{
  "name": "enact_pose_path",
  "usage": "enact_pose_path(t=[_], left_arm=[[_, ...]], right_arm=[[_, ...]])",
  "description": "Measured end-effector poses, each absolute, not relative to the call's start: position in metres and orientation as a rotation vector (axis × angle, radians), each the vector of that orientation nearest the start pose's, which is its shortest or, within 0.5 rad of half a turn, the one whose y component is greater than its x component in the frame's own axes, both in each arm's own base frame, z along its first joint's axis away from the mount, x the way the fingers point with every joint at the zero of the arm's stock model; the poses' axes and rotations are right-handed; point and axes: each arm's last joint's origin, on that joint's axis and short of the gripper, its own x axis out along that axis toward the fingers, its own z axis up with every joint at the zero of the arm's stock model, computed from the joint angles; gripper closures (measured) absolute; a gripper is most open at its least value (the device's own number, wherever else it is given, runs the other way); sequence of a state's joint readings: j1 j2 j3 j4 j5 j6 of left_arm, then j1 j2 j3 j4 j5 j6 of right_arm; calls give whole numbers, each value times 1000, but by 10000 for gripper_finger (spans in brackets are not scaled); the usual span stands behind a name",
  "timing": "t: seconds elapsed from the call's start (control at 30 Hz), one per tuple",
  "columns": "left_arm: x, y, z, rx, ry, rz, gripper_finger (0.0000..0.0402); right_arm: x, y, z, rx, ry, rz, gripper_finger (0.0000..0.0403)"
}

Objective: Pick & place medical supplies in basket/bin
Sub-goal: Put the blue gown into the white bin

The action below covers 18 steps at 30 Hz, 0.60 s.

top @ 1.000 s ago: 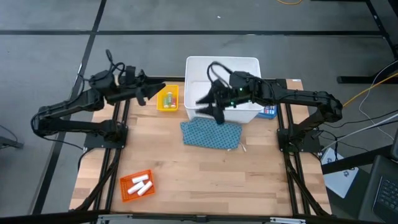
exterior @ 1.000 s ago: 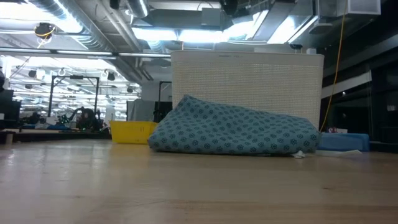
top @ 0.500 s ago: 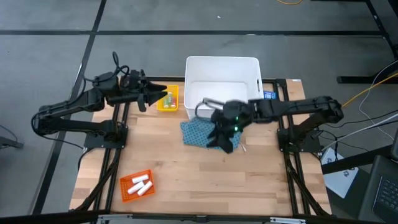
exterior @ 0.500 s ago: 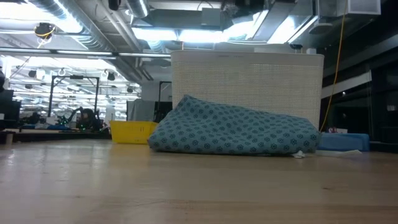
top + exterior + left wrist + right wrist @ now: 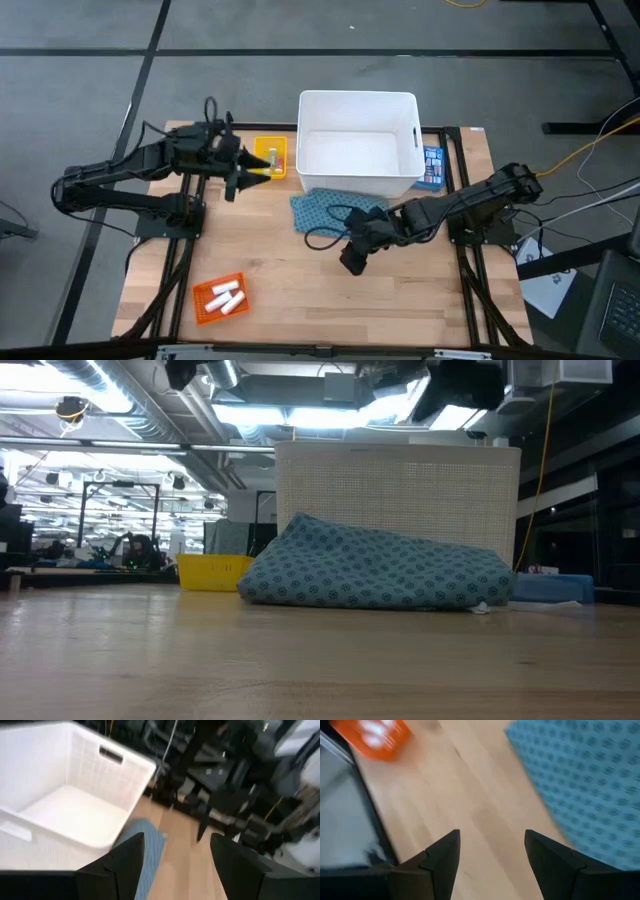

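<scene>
The teal patterned pouch (image 5: 335,212) lies flat on the table in front of the white bin (image 5: 358,100), also seen as pouch (image 5: 380,575) before bin (image 5: 400,495). White rolls (image 5: 228,297) lie in the orange tray (image 5: 205,305) near the table's near left corner. The yellow tray (image 5: 273,152) sits left of the bin. My right gripper (image 5: 350,262) is open, well above the bare table just near of the pouch (image 5: 570,785). My left gripper (image 5: 250,177) is open, at the yellow tray's near left corner, pointing toward the bin (image 5: 75,815).
A blue printed box (image 5: 432,167) stands against the bin's right wall. Bare wood stretches between the pouch and the orange tray (image 5: 372,735). Black frame rails run along both table sides. Both grippers hang into the low view at its top edge.
My right gripper has swung from over the white bin toward the near edge, passing over the pouch, and is now just near of it. My left gripper has shifted a little toward the near edge and the right, along the yellow tray. The pouch has stayed where it was.
</scene>
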<state>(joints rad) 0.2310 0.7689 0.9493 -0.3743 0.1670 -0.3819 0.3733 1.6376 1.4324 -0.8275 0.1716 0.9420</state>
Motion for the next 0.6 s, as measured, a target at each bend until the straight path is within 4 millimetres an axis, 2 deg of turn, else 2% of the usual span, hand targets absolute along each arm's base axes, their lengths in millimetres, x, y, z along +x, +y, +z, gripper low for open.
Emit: enact_pose_path(t=[0.2,0.43,0.5,0.6], left_arm=[[167,18,355,-352,350,103,178],[207,-5,345,-249,613,168,178],[217,-9,341,-285,674,206,178],[232,-11,327,-432,753,302,177]], right_arm=[[313,119,321,599,721,-353,179],[306,109,334,547,632,-416,179],[305,111,334,542,630,-414,179],[303,118,334,528,632,-390,179]])
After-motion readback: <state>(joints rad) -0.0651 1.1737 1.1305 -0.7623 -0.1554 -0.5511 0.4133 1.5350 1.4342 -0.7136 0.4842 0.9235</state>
